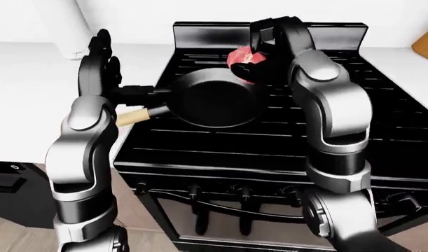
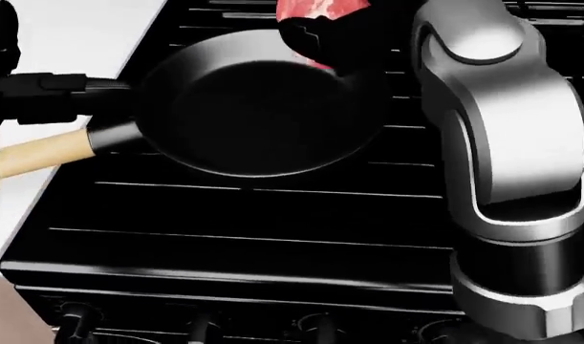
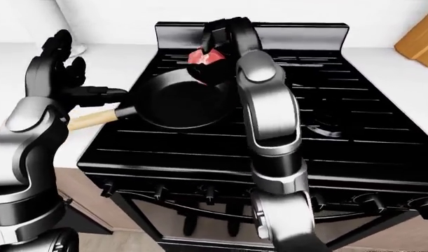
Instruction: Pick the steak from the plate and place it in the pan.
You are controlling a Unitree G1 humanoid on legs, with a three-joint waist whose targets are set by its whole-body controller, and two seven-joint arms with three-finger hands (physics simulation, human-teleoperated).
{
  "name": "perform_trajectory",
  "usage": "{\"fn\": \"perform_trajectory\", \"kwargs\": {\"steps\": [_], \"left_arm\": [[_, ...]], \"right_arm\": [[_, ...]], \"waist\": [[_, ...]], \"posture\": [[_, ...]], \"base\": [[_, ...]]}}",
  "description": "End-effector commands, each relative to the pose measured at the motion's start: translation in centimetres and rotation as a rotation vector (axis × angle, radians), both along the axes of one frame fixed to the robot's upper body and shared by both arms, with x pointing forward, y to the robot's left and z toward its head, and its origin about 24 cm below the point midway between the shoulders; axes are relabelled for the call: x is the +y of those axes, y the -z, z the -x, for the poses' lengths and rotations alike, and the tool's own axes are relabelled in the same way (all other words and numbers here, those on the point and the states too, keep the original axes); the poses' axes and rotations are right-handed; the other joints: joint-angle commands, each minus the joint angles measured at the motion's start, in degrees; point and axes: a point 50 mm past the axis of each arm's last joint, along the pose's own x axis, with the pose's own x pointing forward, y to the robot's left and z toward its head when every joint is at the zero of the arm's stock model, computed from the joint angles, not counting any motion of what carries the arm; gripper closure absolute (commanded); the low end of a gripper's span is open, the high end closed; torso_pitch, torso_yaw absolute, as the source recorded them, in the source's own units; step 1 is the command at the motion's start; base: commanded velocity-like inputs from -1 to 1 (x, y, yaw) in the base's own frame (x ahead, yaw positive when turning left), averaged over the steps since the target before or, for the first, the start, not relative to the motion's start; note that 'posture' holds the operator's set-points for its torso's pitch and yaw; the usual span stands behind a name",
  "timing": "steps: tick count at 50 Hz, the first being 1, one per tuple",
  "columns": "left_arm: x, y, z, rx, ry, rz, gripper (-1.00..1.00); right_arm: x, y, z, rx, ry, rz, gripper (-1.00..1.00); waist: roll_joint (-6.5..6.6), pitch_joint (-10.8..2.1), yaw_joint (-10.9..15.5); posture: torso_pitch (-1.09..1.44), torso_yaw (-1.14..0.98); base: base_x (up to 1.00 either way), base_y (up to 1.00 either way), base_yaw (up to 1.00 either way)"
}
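A black pan (image 1: 212,100) with a wooden handle (image 1: 133,116) sits on the black stove (image 1: 269,142). My right hand (image 1: 259,50) is shut on the red steak (image 1: 243,59) and holds it over the pan's upper right rim; the steak also shows in the head view (image 2: 320,13) and the right-eye view (image 3: 202,58). My left hand (image 1: 100,55) is open and empty, raised above the white counter to the left of the pan, near its handle. The plate is not in view.
A white counter (image 1: 31,94) lies left of the stove. A wooden block (image 3: 420,39) stands at the upper right on the counter. Stove knobs (image 1: 238,191) line the stove's lower edge. A white cylinder (image 1: 77,29) stands at upper left.
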Motion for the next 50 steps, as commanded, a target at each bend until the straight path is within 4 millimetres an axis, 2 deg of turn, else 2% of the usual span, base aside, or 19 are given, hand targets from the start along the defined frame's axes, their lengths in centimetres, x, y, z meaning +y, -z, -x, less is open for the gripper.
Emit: {"fn": "perform_trajectory", "kwargs": {"steps": [1, 5, 11, 16, 22, 30, 38, 43, 50], "left_arm": [[-0.2, -2.0, 0.5, -0.094, 0.008, -0.013, -1.00], [-0.2, -1.9, 0.4, -0.093, 0.007, -0.012, -1.00], [-0.2, -2.0, 0.5, -0.094, 0.009, -0.012, -1.00], [-0.3, -2.0, 0.5, -0.094, 0.010, -0.012, -1.00], [-0.3, -2.0, 0.6, -0.095, 0.009, -0.010, -1.00], [-0.2, -1.9, 0.4, -0.093, 0.010, -0.012, -1.00], [-0.2, -1.9, 0.5, -0.093, 0.008, -0.011, -1.00], [-0.3, -2.0, 0.5, -0.095, 0.009, -0.011, -1.00], [-0.2, -2.1, 0.5, -0.096, 0.007, -0.010, -1.00]], "right_arm": [[0.4, -2.8, 0.3, -0.123, -0.003, -0.007, 1.00], [1.8, -3.2, -0.5, -0.129, -0.021, 0.004, 1.00], [3.8, -4.4, -1.1, -0.143, -0.058, 0.018, 1.00], [4.9, -4.5, -1.7, -0.147, -0.072, 0.032, 1.00], [6.0, -3.4, -2.2, -0.131, -0.089, 0.047, 1.00], [7.2, -2.9, -2.7, -0.137, -0.111, 0.058, 1.00], [8.2, -1.2, -2.7, -0.113, -0.139, 0.068, 1.00], [8.7, 0.1, -1.5, -0.089, -0.157, 0.094, 1.00], [8.7, 0.6, -1.2, -0.075, -0.159, 0.114, 1.00]], "waist": [[0.63, -2.09, -0.14], [-0.46, -2.05, 0.55], [-0.09, -2.29, 0.95], [0.35, -2.45, 1.04], [0.67, -2.65, 0.94], [1.02, -2.67, 0.62], [1.10, -2.60, 0.31], [1.04, -2.57, 0.31], [1.10, -2.37, 0.25]], "posture": [[0.00, 0.00], [0.00, 0.00], [0.00, 0.00], [0.00, 0.00], [0.00, 0.00], [0.00, 0.00], [0.00, 0.00], [0.00, 0.00], [0.00, 0.00]], "base": [[0.00, 0.00, 0.00], [0.00, 0.00, 0.00], [0.00, 0.00, 0.00], [0.00, 0.00, 0.00], [0.00, 0.00, 0.00], [0.00, 0.00, 0.00], [0.00, 0.00, 0.00], [0.00, 0.00, 0.00], [0.00, 0.00, 0.00]]}}
